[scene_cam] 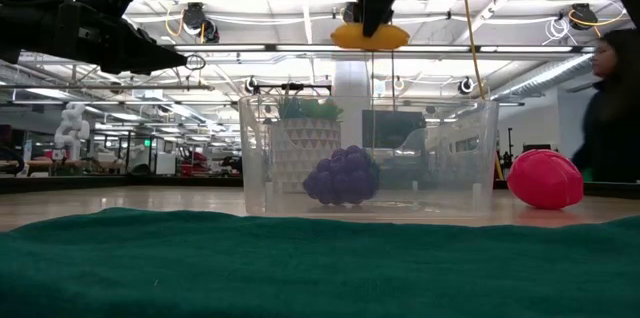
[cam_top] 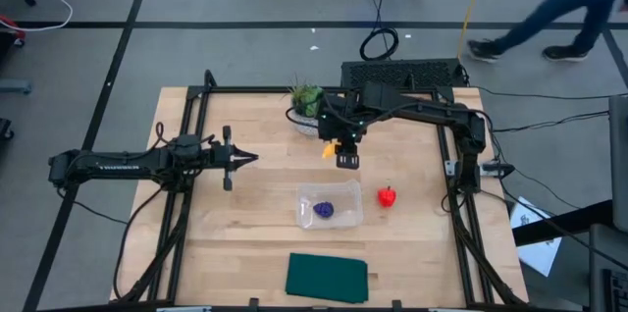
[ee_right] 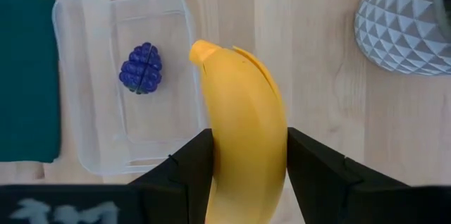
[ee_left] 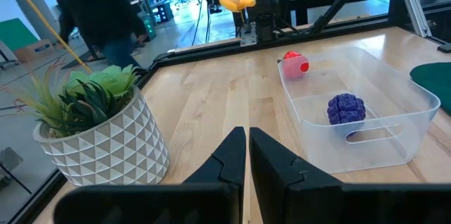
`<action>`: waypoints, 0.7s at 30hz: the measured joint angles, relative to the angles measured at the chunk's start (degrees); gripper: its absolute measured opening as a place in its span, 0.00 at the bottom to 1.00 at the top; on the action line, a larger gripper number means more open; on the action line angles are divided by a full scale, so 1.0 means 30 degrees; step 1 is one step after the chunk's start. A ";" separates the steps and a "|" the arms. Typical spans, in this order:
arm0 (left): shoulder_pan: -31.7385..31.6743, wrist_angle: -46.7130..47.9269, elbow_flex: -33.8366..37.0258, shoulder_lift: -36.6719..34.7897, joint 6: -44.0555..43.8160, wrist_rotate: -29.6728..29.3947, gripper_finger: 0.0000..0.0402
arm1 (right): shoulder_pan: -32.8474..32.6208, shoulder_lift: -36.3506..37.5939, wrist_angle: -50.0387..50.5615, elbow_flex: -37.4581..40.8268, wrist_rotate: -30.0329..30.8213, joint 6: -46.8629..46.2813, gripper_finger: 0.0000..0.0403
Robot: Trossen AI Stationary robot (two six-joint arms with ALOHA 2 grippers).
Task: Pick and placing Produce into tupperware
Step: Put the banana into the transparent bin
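Note:
My right gripper [cam_top: 344, 152] is shut on the yellow banana [ee_right: 243, 122] and hangs high above the table, between the potted plant and the clear tupperware [cam_top: 330, 205]. The dark purple item [cam_top: 324, 211] lies inside the tupperware on its floor. The red fruit with the green top [cam_top: 389, 196] rests on the wood just right of the tupperware. My left gripper [cam_top: 250, 159] is shut and holds nothing; it hovers over the table's left half, pointing right. My right gripper pinches the banana between its two fingers [ee_right: 184, 164], one on each side of its body [ee_right: 246, 153], coming from above and pointing down. The banana is lifted clear of the table [scene_cam: 370, 35], and its free tip [ee_right: 202, 51] reaches toward the tupperware.
A green plant in a white faceted pot [cam_top: 306, 108] stands near the far edge, close to my right gripper. A dark green cloth [cam_top: 327, 278] lies at the near edge. A person [cam_top: 549, 13] walks on the floor beyond the table's far right corner.

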State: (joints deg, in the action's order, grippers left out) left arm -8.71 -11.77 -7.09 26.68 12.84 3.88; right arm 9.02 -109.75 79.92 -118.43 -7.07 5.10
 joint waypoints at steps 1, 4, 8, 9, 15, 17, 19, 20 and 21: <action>0.0000 0.0000 0.0000 -0.0001 0.0000 0.0000 0.06 | -0.0094 0.0000 0.0022 0.0000 0.0007 0.0007 0.39; 0.0000 0.0000 0.0000 0.0006 0.0000 0.0000 0.06 | -0.0315 0.0000 0.0038 0.0000 0.0001 -0.0044 0.38; 0.0000 0.0001 0.0000 0.0006 0.0000 0.0000 0.06 | -0.0452 0.0000 0.0037 0.0000 0.0000 -0.0226 0.38; 0.0000 0.0000 0.0000 0.0006 0.0000 0.0000 0.06 | -0.0516 0.0000 0.0037 0.0000 0.0001 -0.0397 0.38; 0.0000 0.0007 0.0000 0.0003 0.0000 0.0000 0.06 | -0.1261 0.0000 0.0051 0.0000 0.0000 -0.0829 0.38; 0.0000 0.0007 -0.0005 0.0006 0.0000 0.0000 0.06 | -0.1540 0.0000 0.0051 0.0000 -0.0013 -0.0873 0.39; 0.0000 0.0007 0.0000 0.0003 0.0000 0.0000 0.06 | -0.1801 0.0000 0.0048 0.0000 -0.0007 -0.1089 0.39; 0.0000 0.0007 0.0000 0.0004 0.0000 0.0002 0.06 | -0.1935 0.0000 0.0044 0.0000 -0.0007 -0.1195 0.39; 0.0000 0.0007 0.0000 0.0006 0.0000 0.0000 0.06 | -0.2068 0.0000 0.0044 0.0000 0.0000 -0.1301 0.39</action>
State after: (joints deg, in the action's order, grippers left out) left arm -8.71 -11.75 -7.09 26.70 12.84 3.88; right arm 2.81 -109.75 80.05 -118.43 -7.07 1.20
